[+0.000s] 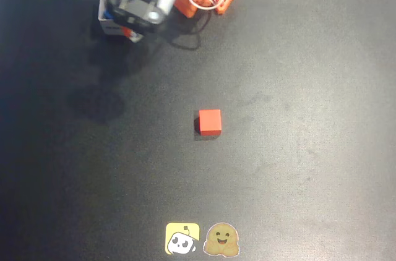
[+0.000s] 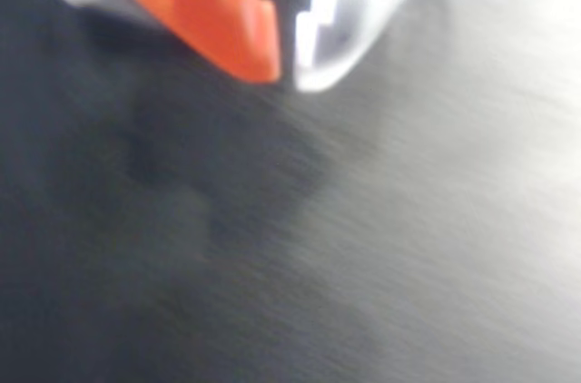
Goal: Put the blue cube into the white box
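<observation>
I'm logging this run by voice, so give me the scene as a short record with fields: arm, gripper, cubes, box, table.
arm: at the top left of the overhead view, over the white box
gripper: fingertips nearly together in the wrist view, nothing visible between them
red cube: alone near the table's middle
blue cube: in the white box
white box: mostly hidden under the arm, contents partly hidden
table: dark surface, two stickers at the bottom edge

Worktop (image 1: pixel 309 168): black, matte, faint scuffs and smudges in overhead view. Red cube (image 1: pixel 210 122) sits near centre, flat on surface, well apart from other items. White box (image 1: pixel 109 18) stands at upper left, partly covered by arm. Two stickers at bottom edge, side by side: yellow sticker (image 1: pixel 182 239), tan smiling-face sticker (image 1: pixel 221 240).
</observation>
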Robot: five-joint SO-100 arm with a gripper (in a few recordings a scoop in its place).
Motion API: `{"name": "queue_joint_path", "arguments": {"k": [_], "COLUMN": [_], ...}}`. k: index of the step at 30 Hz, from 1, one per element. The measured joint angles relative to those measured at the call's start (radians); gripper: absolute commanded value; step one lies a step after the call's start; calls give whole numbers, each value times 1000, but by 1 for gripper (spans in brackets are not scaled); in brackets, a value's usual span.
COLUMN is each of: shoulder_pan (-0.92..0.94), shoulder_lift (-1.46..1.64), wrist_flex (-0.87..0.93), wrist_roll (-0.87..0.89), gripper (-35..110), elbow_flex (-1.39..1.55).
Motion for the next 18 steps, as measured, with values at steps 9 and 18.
{"name": "queue_joint_path", "arguments": {"k": [9,18], "shoulder_pan": [-393,-626], "shoulder_lift": [-3,-12], "wrist_flex": [-77,-140], "wrist_roll": [169,291], "gripper": [0,0], "elbow_flex": [46,147]}}
